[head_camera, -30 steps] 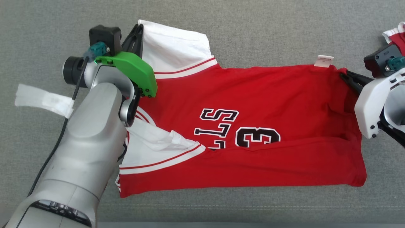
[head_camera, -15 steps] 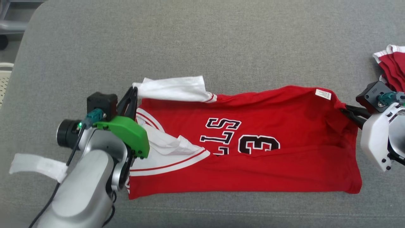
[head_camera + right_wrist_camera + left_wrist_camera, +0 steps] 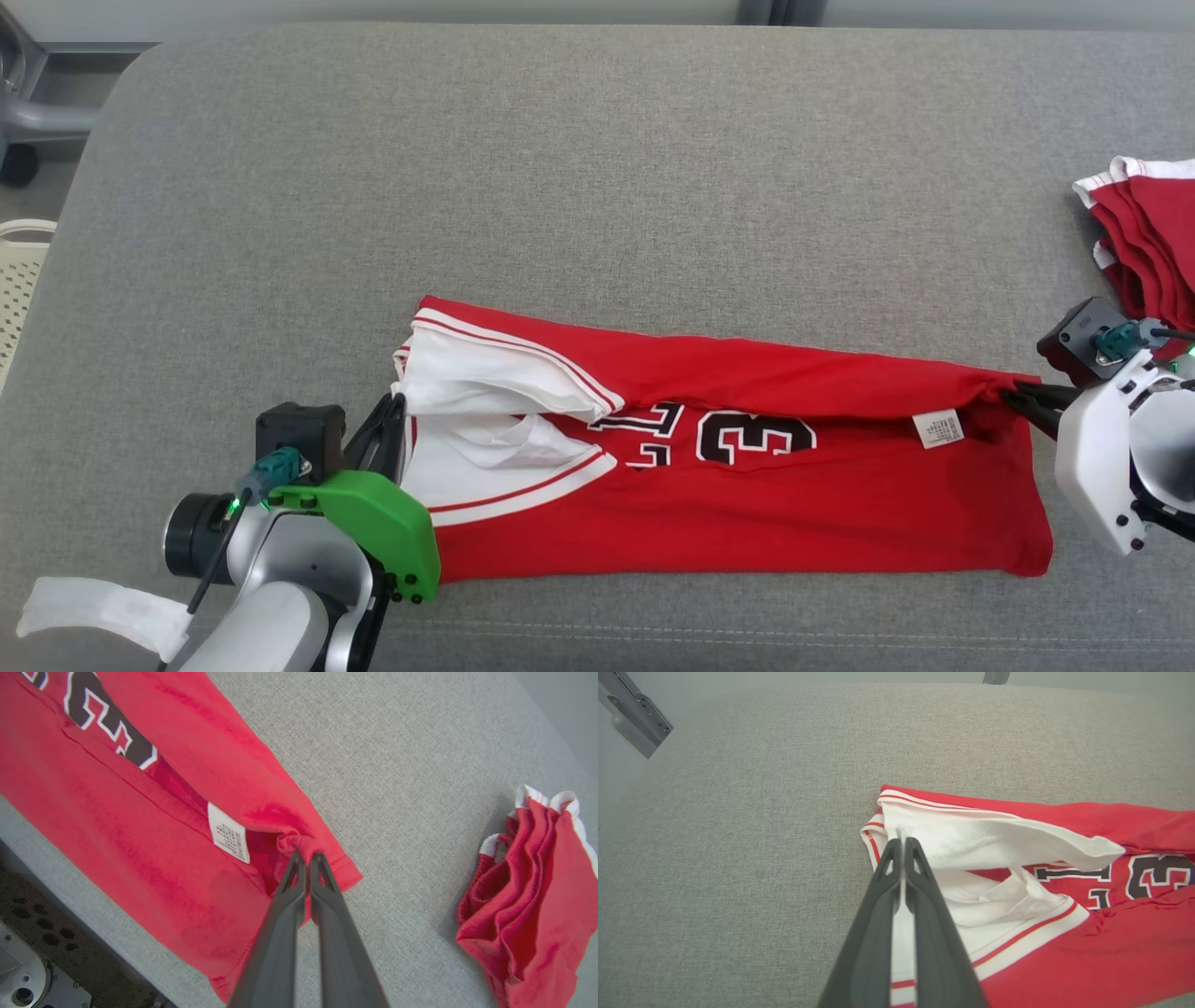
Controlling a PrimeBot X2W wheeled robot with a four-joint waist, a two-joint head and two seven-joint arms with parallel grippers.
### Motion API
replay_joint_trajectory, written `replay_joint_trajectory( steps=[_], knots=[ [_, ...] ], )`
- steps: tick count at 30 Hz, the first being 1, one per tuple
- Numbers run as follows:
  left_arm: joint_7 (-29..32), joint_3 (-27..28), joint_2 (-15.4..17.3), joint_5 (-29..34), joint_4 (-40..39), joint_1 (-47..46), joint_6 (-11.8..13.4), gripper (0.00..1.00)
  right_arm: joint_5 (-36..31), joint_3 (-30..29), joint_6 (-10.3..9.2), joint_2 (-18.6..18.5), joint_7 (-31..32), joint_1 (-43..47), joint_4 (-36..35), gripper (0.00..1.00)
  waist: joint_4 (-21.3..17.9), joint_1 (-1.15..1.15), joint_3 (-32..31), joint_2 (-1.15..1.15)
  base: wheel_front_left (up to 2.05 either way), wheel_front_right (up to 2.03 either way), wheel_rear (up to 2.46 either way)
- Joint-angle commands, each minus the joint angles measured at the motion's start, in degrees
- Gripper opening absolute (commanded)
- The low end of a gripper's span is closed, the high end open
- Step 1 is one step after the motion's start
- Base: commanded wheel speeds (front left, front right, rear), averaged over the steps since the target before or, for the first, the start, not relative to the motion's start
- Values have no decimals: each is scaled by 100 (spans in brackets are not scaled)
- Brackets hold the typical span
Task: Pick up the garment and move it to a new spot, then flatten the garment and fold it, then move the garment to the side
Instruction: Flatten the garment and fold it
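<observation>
The red jersey [image 3: 747, 523] lies stretched lengthwise on the grey cushion [image 3: 560, 168], with its far edge folded over toward the near side so that the number is half covered. The left gripper [image 3: 397, 403] is clamped tight on the white cloth at the jersey's left end. The right gripper [image 3: 1010, 397] is pinched closed on the bunched red hem at its right end. A heap of red cloth [image 3: 1148, 233] lies apart at the far right.
</observation>
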Motion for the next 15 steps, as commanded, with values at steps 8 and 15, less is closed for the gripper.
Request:
replay_joint_trajectory(
  steps=[8,15],
  knots=[
    [107,12,101,-80,-86,426,241,0,-54,306,-10,68,-200,-129,406,0,-51,0,-57,0,0,0,0],
    [103,-68,86,-158,-116,663,257,0,-32,286,-10,168,-287,-211,695,100,-33,0,-112,0,0,0,0]
  ],
)
